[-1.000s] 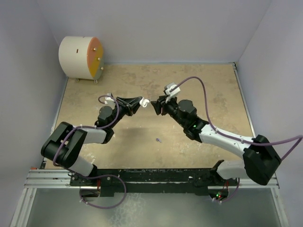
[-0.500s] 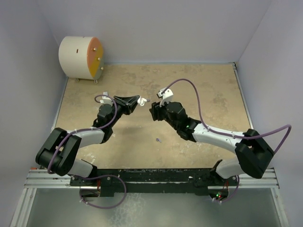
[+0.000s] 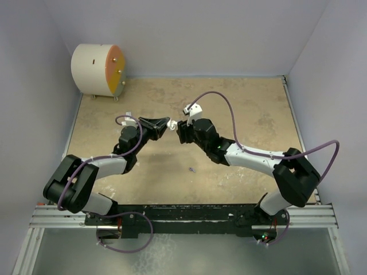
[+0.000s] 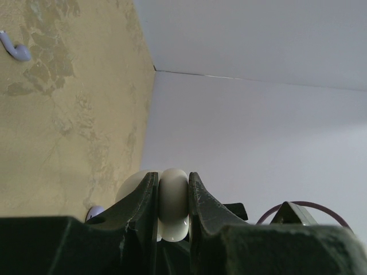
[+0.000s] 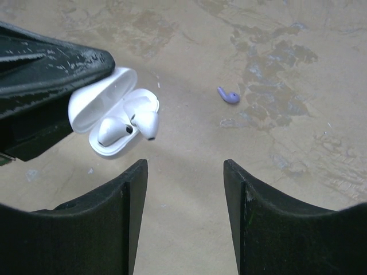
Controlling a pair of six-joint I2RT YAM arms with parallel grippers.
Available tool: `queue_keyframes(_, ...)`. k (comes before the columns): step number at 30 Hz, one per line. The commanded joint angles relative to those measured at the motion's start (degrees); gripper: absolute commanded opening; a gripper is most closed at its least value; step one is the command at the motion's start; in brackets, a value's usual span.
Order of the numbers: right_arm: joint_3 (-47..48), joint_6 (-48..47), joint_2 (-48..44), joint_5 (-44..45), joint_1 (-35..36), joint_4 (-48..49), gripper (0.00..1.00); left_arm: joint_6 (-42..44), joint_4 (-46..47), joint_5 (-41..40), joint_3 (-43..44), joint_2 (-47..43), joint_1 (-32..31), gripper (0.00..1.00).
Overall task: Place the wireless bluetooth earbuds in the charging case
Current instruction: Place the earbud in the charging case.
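Note:
My left gripper (image 3: pixel 166 123) is shut on the white charging case (image 3: pixel 171 122) and holds it above the middle of the table. In the left wrist view the case (image 4: pixel 174 206) is pinched between both fingers. Seen from the right wrist, the case (image 5: pixel 114 114) hangs open with two white earbuds in it: one (image 5: pixel 112 130) lies low in its well, the other (image 5: pixel 147 122) sticks up out of the case. My right gripper (image 5: pixel 185 166) is open and empty, just right of the case and apart from it. A lilac earbud (image 5: pixel 229 95) lies loose on the table (image 3: pixel 192 170).
A white drum with an orange face (image 3: pixel 97 70) stands at the back left corner. Pale walls close in the tan table (image 3: pixel 258 109) on three sides. Purple cables (image 3: pixel 229 109) loop over both arms.
My right arm has swung left, bringing its gripper close to the held case, and its jaws have opened a little wider. The left gripper has kept its grip and shifted slightly.

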Motion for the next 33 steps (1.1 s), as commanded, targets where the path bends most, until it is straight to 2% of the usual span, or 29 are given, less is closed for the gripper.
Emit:
queue_keyframes(1,3.8,1.0,0.1,1.4,0.3,0.9,0.58,1.4,1.9,-0.5,1.2,-1.2,-0.5,0.00)
queue_keyframes(33,10.6,0.9,5.9,1.3,-1.3,-1.2,0.59,1.5,1.6,-0.5,-1.1,-3.1,-2.6,0.00)
